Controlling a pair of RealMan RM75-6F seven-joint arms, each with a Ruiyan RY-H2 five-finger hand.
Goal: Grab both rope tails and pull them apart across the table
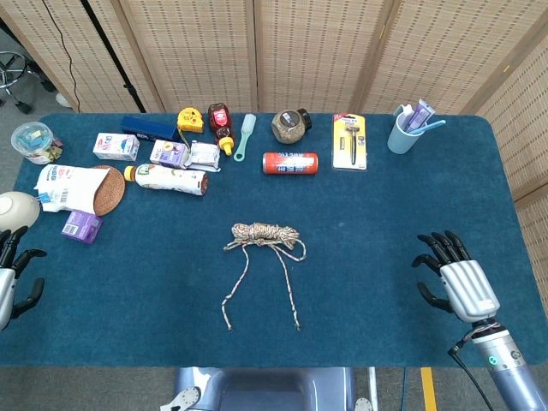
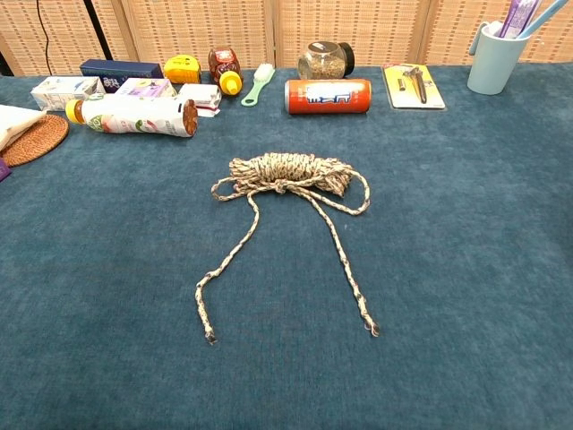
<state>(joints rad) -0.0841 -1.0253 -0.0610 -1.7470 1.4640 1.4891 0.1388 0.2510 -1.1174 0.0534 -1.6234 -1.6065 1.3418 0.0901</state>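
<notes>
A speckled rope bundle [image 1: 265, 234] [image 2: 288, 172] lies mid-table on the blue cloth. Two tails trail from it toward the front edge: the left tail [image 1: 235, 291] [image 2: 226, 261] and the right tail [image 1: 289, 289] [image 2: 345, 261], both loose. My right hand [image 1: 454, 279] hovers at the table's right front, fingers spread and nothing in it, far from the rope. My left hand [image 1: 10, 274] shows at the far left edge, fingers apart and holding nothing. Neither hand appears in the chest view.
Along the back stand a red can [image 1: 289, 163], a jar [image 1: 291, 125], a razor pack [image 1: 349, 141], a blue cup with toothbrushes [image 1: 404, 130], a bottle [image 1: 169, 178], small boxes and a woven coaster [image 1: 107, 190]. A white bowl [image 1: 17, 208] sits near my left hand.
</notes>
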